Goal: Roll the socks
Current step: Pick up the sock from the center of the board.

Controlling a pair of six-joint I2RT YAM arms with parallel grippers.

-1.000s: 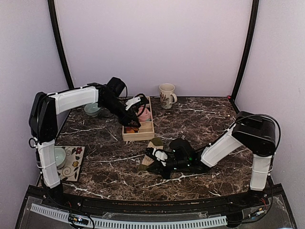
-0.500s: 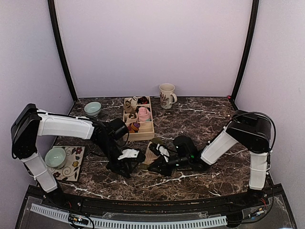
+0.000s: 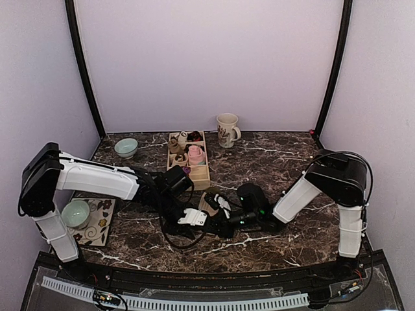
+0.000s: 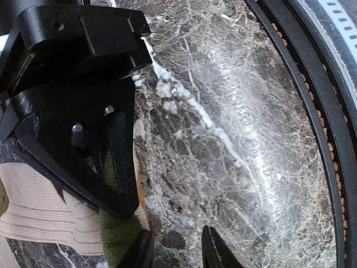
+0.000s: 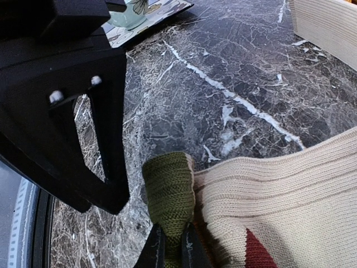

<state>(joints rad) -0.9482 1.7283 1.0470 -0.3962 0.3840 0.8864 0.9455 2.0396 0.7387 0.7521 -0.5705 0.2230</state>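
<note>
A beige knit sock (image 5: 290, 184) with a reddish-brown patch and an olive-green toe (image 5: 170, 190) lies flat on the marble table, front centre in the top view (image 3: 209, 197). My right gripper (image 5: 170, 248) is shut on the olive-green toe; it shows in the top view (image 3: 215, 217). My left gripper (image 4: 175, 254) is open and empty, its fingertips low over the marble right beside that toe (image 4: 117, 237); it shows in the top view (image 3: 198, 219). The two grippers face each other closely. No striped socks show outside the tray.
A wooden tray (image 3: 196, 183) holding pink, brown and other bundles stands behind the sock. A mug (image 3: 227, 129) stands at the back, a teal bowl (image 3: 126, 148) at the back left, and another bowl (image 3: 76, 212) sits on a floral mat at the left. The table's black front rail (image 4: 312, 111) is close.
My left arm has swung from the wooden tray down to the front of the table and then right, up against the right gripper at the sock's toe. The right gripper has stayed on the sock.
</note>
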